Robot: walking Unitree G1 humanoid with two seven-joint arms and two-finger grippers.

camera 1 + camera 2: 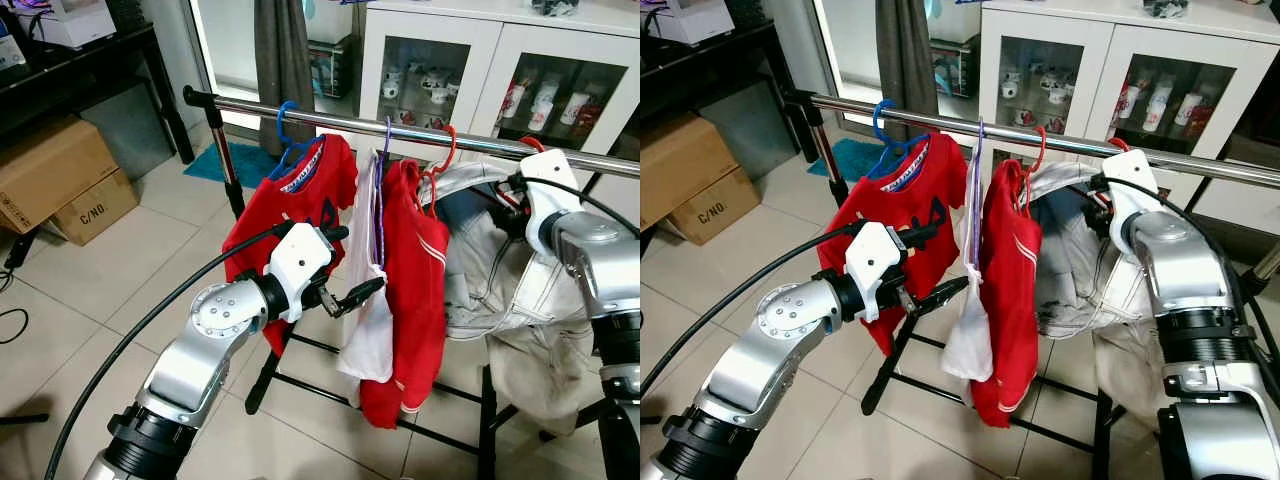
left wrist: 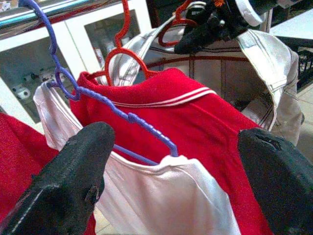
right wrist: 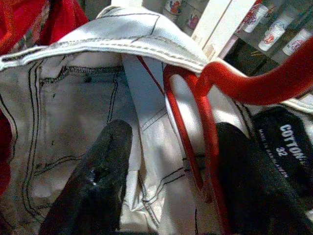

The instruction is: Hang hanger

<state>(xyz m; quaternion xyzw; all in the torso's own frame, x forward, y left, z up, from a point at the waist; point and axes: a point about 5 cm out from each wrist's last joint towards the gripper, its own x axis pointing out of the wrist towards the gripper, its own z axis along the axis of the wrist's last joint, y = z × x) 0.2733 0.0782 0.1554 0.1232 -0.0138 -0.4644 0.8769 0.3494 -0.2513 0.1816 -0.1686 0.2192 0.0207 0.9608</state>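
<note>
**Red hanger at the rail, hook not clearly seated**

The right claw point(image 3: 161, 161) is up at the rail point(image 1: 400, 125), toward its right end, its two fingers spread either side of the red hanger point(image 3: 205, 127) that carries the white trousers point(image 1: 500, 290). The fingers look apart rather than pinched on the wire, so the hold seems loose. The hanger's hook sits right at the rail, but whether it is fully over the bar I cannot tell.

The left claw point(image 1: 345, 295) is open and empty, hovering just in front of the white top point(image 1: 370, 330) near the middle of the rail.

Risks, as I judge them: if the hook is only resting on the bar, letting go could drop the heavy trousers to the floor. The left fingers are near the purple hanger point(image 2: 122, 117) and could snag it or drag a garment along the rail.

Count: one rail; four hangers on it (blue point(image 1: 290, 135), purple, two red); four garments (two red, two white).
</note>
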